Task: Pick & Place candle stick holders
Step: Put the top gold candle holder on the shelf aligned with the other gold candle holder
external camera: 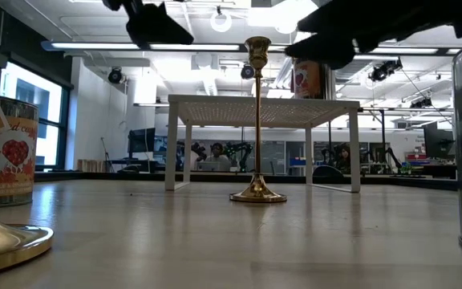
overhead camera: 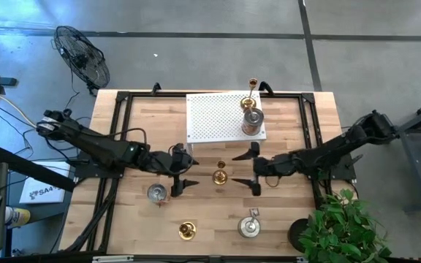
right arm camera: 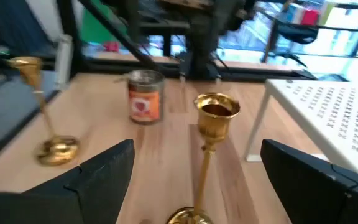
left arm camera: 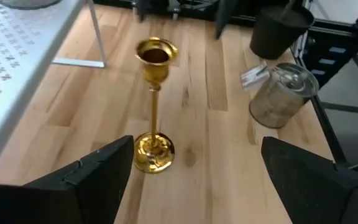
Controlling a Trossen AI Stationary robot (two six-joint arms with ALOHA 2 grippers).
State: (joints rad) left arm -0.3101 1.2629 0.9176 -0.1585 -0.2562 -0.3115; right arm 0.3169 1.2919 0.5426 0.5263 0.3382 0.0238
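A slim gold candlestick point(overhead camera: 220, 175) stands upright on its round base at the table's middle. It also shows in the low view point(external camera: 257, 120), the left wrist view point(left arm camera: 154, 99) and the right wrist view point(right arm camera: 213, 124). My left gripper point(overhead camera: 185, 169) is open just left of it. My right gripper point(overhead camera: 251, 169) is open just right of it. Neither touches it. A silvery tin can point(overhead camera: 156, 193) stands near my left gripper. Another gold candlestick point(overhead camera: 187, 231) and another tin can point(overhead camera: 249, 226) stand near the front edge. A third candlestick point(overhead camera: 250, 98) and tin can point(overhead camera: 253, 120) stand on the white rack point(overhead camera: 214, 117).
The white perforated rack stands on thin legs at the table's far middle point(external camera: 215, 108). A black frame point(overhead camera: 123, 109) runs along the table's edges. A potted plant point(overhead camera: 342, 226) is at the front right corner. A fan point(overhead camera: 82, 58) stands beyond the far left corner.
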